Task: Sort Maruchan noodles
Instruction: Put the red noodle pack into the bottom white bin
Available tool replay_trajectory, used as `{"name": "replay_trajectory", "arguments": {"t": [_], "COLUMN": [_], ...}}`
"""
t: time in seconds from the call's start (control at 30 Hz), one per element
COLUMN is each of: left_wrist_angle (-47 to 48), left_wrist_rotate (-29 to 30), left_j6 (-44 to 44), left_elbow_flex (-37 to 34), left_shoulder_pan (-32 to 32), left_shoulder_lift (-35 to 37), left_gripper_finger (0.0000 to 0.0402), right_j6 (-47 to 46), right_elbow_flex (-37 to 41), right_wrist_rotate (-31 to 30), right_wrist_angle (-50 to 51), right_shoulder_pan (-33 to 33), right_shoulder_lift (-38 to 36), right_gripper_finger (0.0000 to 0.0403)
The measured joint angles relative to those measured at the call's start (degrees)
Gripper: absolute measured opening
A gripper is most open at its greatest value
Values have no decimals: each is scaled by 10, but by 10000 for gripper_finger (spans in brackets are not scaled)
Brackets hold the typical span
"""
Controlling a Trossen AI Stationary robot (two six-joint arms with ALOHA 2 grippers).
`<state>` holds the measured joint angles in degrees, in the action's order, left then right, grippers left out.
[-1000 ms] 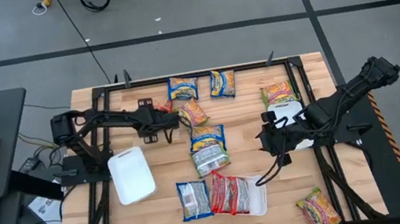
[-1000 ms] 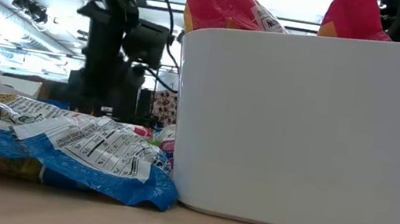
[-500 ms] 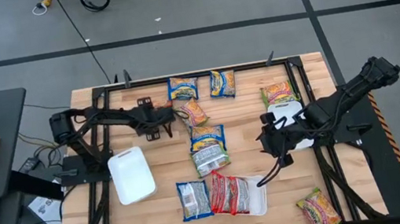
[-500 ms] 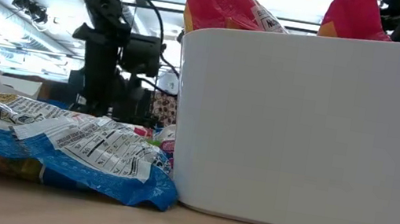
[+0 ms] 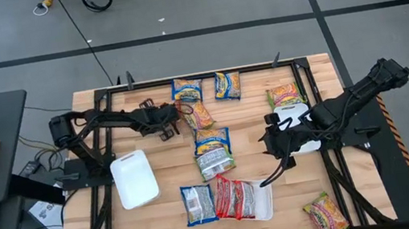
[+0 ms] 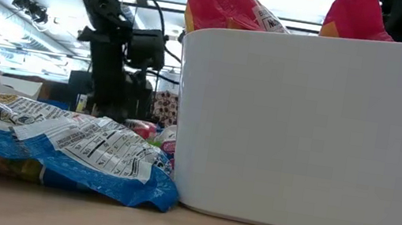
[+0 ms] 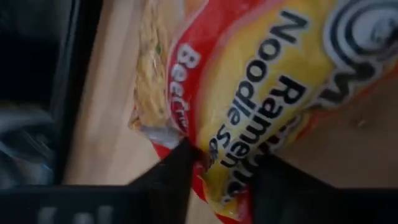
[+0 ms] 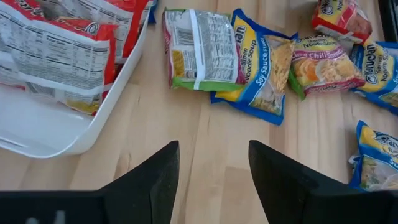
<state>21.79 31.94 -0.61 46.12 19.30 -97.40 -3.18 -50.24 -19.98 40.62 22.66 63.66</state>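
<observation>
Maruchan noodle packets lie flat across the wooden table. My left gripper [image 5: 179,115] is at the far middle, shut on a red-and-yellow packet [image 5: 198,116]. Blue-and-yellow packets [image 5: 186,90] [image 5: 226,85] lie beyond it, and another [image 5: 211,139] lies nearer beside a green-and-silver one [image 5: 216,162]. Red packets [image 5: 234,198] rest in a white tray [image 5: 265,203]. My right gripper [image 8: 212,163] hangs open over bare wood right of centre, with nothing between its fingers. My left gripper pinches the red-and-yellow packet between its two fingers at the printed end next to the crimped seam [image 7: 214,155]. The fingers come from the table's left side. The packet seems to lie on the wood; I cannot tell if any of it is lifted.
An empty white tray [image 5: 134,178] sits near the left arm. A blue packet [image 5: 197,203] lies beside the near tray. Yellow-orange-green packets lie at the far right [image 5: 284,94] and the near right corner [image 5: 327,215]. A black frame rail [image 5: 206,73] runs along the far edge.
My left gripper has edged down and closer to the red-and-yellow packet. The packets and trays lie where they were.
</observation>
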Motion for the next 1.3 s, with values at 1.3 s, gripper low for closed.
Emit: {"name": "replay_trajectory", "arguments": {"t": [1.3], "left_wrist_angle": [-534], "left_wrist_rotate": [231], "left_j6": [262], "left_elbow_flex": [50], "left_shoulder_pan": [-211], "left_shoulder_lift": [-23], "left_gripper_finger": [32], "right_j6": [-183], "right_elbow_flex": [108], "right_wrist_rotate": [-201], "right_wrist_angle": [-835], "right_shoulder_pan": [-163], "right_shoulder_lift": [249], "right_gripper_finger": [231]}}
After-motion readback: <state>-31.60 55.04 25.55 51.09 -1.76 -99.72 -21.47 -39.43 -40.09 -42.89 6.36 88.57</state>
